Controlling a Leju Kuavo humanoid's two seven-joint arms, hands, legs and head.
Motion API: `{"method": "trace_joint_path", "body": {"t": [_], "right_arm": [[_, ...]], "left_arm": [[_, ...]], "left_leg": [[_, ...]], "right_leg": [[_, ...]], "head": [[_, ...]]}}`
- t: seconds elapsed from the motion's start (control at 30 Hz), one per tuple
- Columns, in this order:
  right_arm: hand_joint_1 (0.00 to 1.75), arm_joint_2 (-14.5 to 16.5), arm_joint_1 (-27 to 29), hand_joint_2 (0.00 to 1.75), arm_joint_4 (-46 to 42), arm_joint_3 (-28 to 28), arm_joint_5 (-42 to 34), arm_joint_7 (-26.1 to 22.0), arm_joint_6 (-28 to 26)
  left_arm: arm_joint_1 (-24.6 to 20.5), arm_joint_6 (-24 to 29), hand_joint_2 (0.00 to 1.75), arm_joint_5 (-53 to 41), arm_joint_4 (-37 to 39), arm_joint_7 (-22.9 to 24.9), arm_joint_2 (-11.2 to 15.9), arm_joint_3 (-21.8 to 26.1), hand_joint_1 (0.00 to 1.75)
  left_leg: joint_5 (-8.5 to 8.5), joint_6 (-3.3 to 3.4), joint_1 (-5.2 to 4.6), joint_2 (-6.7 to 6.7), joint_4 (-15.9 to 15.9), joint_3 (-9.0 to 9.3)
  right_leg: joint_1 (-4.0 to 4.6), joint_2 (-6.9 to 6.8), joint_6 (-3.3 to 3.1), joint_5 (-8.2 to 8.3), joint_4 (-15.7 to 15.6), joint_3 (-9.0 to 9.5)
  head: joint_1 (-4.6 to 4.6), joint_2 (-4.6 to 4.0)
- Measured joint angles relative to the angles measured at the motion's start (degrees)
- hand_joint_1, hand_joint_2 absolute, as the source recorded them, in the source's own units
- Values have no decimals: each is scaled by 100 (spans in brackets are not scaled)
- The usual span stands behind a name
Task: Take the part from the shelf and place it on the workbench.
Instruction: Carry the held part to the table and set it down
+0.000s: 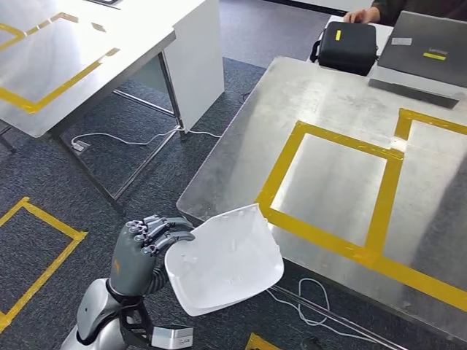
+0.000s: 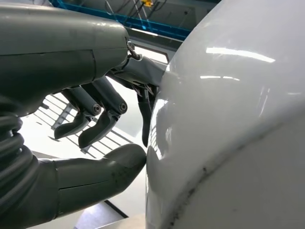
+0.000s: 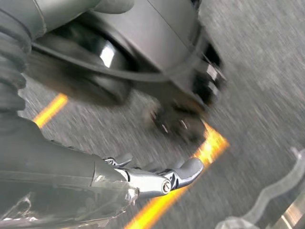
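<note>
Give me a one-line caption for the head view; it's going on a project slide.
Left robot hand holds the white part near the corner of the steel workbench, short of its yellow-taped square.

Bright overhead glare on workbench [image 1: 330, 102]; right wrist view seemingly motion-blurred

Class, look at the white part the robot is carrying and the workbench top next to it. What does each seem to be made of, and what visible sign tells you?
White part: probably moulded plastic with a glossy finish; it is thin, curved, and shows sharp light reflections in the left wrist view. Workbench: apparently sheet metal, maybe steel, brushed or dull; it gives soft grey reflections, with yellow tape on top.
</note>
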Motion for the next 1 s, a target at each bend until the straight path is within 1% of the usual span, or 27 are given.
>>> {"method": "trace_joint_path", "body": {"t": [0.03, 0.07, 0.1, 0.13, 0.17, 0.2, 0.23, 0.27, 0.33, 0.37, 0.4, 0.47, 0.5, 0.53, 0.57, 0.6, 0.63, 0.67, 0.7, 0.73, 0.77, 0.8, 0.83, 0.87, 0.9, 0.97, 1.0], "right_arm": [[0, -3, -20, 175, -2, -1, -1, 1, -3], [0, -5, -20, 175, -3, -1, 1, 1, -7], [0, -7, -18, 175, -3, -2, 2, 1, -9], [0, -7, -9, 175, -3, -2, 6, 3, -9], [0, -7, 1, 175, -2, -2, 9, 4, -9], [0, -7, 10, 175, -2, -2, 12, 5, -9], [0, -6, 22, 175, -1, -2, 15, 7, -9], [0, -6, 33, 175, -1, -2, 19, 9, -7], [0, -6, 46, 175, 5, -2, 35, 26, -2], [0, -6, 40, 175, 8, -2, 47, 40, 4], [0, -6, 20, 175, 11, -2, 62, 53, 11], [0, -6, -33, 175, 8, -2, 89, 65, 36], [0, -6, -50, 175, 7, -1, 100, 67, 45], [0, -6, -58, 175, 6, -1, 108, 71, 53], [0, -6, -56, 175, 5, 0, 115, 79, 55], [0, -6, -51, 175, 5, 0, 120, 86, 57], [0, -6, -44, 175, 5, 1, 124, 94, 58], [0, -6, -35, 175, 5, 1, 127, 100, 58], [0, -7, -27, 175, 5, 1, 129, 103, 58], [0, -7, -22, 175, 5, 2, 131, 105, 58], [0, -8, -23, 175, 5, 2, 133, 107, 58], [0, -6, -26, 175, 6, 2, 139, 111, 61], [0, -3, -35, 175, 7, 2, 146, 117, 63], [0, 0, -45, 175, 7, 2, 159, 122, 67], [0, 3, -52, 175, 8, 2, 174, 126, 71], [0, 3, -58, 175, 8, 2, 204, 128, 75], [0, 3, -57, 175, 8, 2, 216, 129, 76]], "left_arm": [[-11, 0, 175, 0, 3, 3, -2, -1, 175], [-11, 0, 175, 2, 7, 9, -1, -2, 175], [-9, -2, 175, 7, 11, 15, 1, -3, 175], [-7, -5, 175, 16, 17, 22, 1, -3, 175], [-7, -11, 175, 31, 23, 31, 2, -3, 175], [-8, -20, 175, 45, 31, 36, 2, -3, 175], [-9, -39, 175, 57, 41, 39, 2, -3, 175], [-10, -65, 175, 62, 56, 41, 3, -3, 175], [-20, -138, 175, 58, 108, 41, 5, -12, 175], [-30, -172, 175, 53, 137, 44, 5, -23, 175], [-58, -207, 175, 44, 161, 48, 2, -37, 175], [-158, -278, 175, -5, 186, 81, -19, -85, 175], [-215, -315, 175, -34, 198, 110, -34, -110, 175], [-262, -350, 175, -71, 219, 145, -50, -135, 175], [-299, -380, 175, -102, 252, 175, -61, -157, 175], [-332, -405, 175, -124, 292, 202, -67, -175, 175], [-363, -424, 175, -144, 337, 223, -70, -195, 175], [-391, -438, 175, -151, 381, 238, -73, -217, 175], [-412, -447, 175, -153, 417, 250, -75, -235, 175], [-431, -464, 175, -152, 450, 259, -78, -251, 175], [-451, -494, 175, -148, 479, 264, -82, -266, 175], [-472, -548, 175, -129, 505, 267, -87, -283, 175], [-496, -618, 175, -89, 528, 267, -94, -303, 175], [-524, -713, 175, -18, 549, 259, -101, -329, 175], [-556, -828, 175, 85, 572, 240, -107, -361, 175], [-640, -1057, 175, 287, 621, 183, -118, -435, 175], [-685, -1139, 175, 353, 645, 159, -122, -473, 175]], "left_leg": [[89, -32, 4, 2, 490, -350], [25, -56, 6, 5, 895, -714], [-188, -67, 7, 5, 1123, -1016], [-496, -67, 7, 5, 1223, -1277], [-796, -59, 7, 5, 1217, -1483], [-975, -50, 6, 5, 1110, -1629], [-961, -37, 4, 7, 920, -1734], [-631, -19, 1, 13, 634, -1789], [477, 20, -4, 14, -83, -1831], [905, 25, -6, 8, -338, -1808], [1085, 22, -11, -2, -492, -1764], [1080, 18, 2, -5, -611, -1586], [1106, 45, 17, 11, -673, -1493], [1144, 78, 36, 38, -732, -1409], [1183, 109, 46, 69, -765, -1344], [1167, 136, 47, 98, -765, -1302], [1138, 145, 44, 121, -765, -1268], [1105, 145, 42, 136, -764, -1232], [1071, 139, 42, 149, -763, -1194], [1038, 125, 47, 163, -757, -1159], [1006, 100, 54, 178, -737, -1133], [975, 66, 51, 191, -706, -1114], [935, 30, 46, 203, -666, -1106], [901, -5, 37, 222, -635, -1100], [879, -33, 30, 246, -623, -1093], [858, -88, 47, 309, -623, -1089], [803, -116, 58, 301, -566, -1111]], "right_leg": [[-12, 13, -36, -79, -26, 108], [-18, 22, -56, -175, -58, 231], [-25, 33, -65, -265, -83, 358], [-34, 51, -64, -359, -103, 497], [-45, 73, -58, -458, -119, 643], [-57, 96, -50, -555, -133, 794], [-69, 117, -37, -661, -151, 955], [-77, 132, -16, -761, -174, 1097], [-72, 173, 55, -962, -188, 1350], [-64, 194, 82, -1078, -214, 1454], [-60, 218, 102, -1195, -268, 1572], [-59, 224, 131, -1346, -435, 1798], [-58, 194, 157, -1411, -411, 1850], [-57, 152, 185, -1515, -237, 1800], [-59, 107, 210, -1671, 87, 1639], [-58, 79, 225, -1858, 489, 1396], [-59, 70, 237, -1981, 864, 1132], [-59, 67, 245, -1976, 1086, 925], [-60, 63, 250, -1856, 1116, 808], [-65, 48, 257, -1615, 909, 797], [-74, -5, 270, -1312, 532, 866], [-85, -101, 282, -1049, 210, 915], [-93, -185, 280, -836, -38, 950], [-96, -243, 261, -719, -142, 941], [-91, -252, 226, -677, -118, 895], [-81, -151, 137, -643, -108, 873], [-82, -105, 101, -624, -109, 875]], "head": [[-15, -1], [-27, -2], [-38, 0], [-39, -2], [-47, 0], [-52, 0], [-57, 0], [-63, 0], [-81, 0], [-81, 0], [-74, 1], [-75, 1], [-62, 1], [-41, 1], [-10, 1], [24, 1], [36, 1], [39, 1], [39, 1], [39, 1], [39, 1], [40, 1], [49, 1], [55, 1], [60, 1], [59, 1], [56, 1]]}}
